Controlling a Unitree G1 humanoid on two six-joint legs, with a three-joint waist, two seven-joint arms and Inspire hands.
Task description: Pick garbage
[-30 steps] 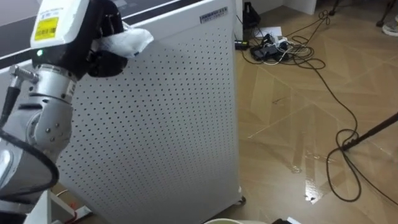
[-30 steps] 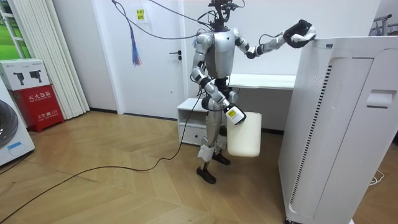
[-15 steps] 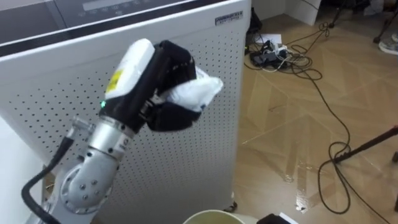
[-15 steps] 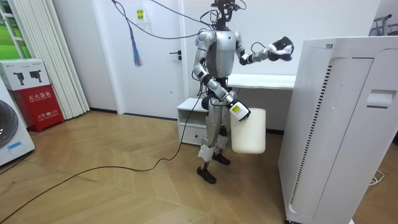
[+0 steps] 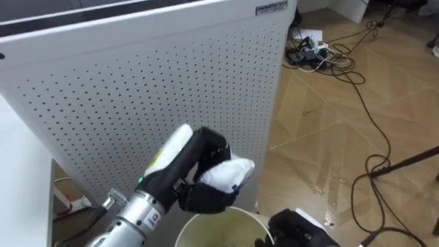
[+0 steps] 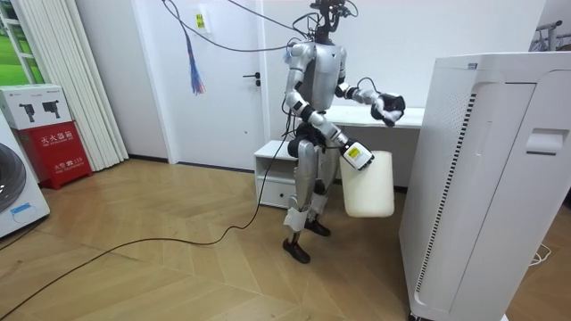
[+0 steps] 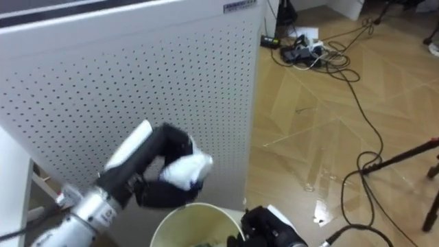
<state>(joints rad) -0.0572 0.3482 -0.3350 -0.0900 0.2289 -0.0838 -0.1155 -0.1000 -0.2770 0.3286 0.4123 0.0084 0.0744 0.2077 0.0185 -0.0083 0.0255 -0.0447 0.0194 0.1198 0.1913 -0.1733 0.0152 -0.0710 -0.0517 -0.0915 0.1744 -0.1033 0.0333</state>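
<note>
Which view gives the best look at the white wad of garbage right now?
The left eye view: the white wad shows large, gripped by the left hand above the bin. The right eye view shows much the same. In the room view it is a pale speck in that hand.

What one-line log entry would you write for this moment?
step: garbage to bin | left hand: grips white wad, just above bin | right hand: holds bin at rim | wad: not yet dropped

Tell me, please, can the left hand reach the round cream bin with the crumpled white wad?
Probably yes: the left hand, curled round the wad, hangs over the open bin, nothing between.
</note>
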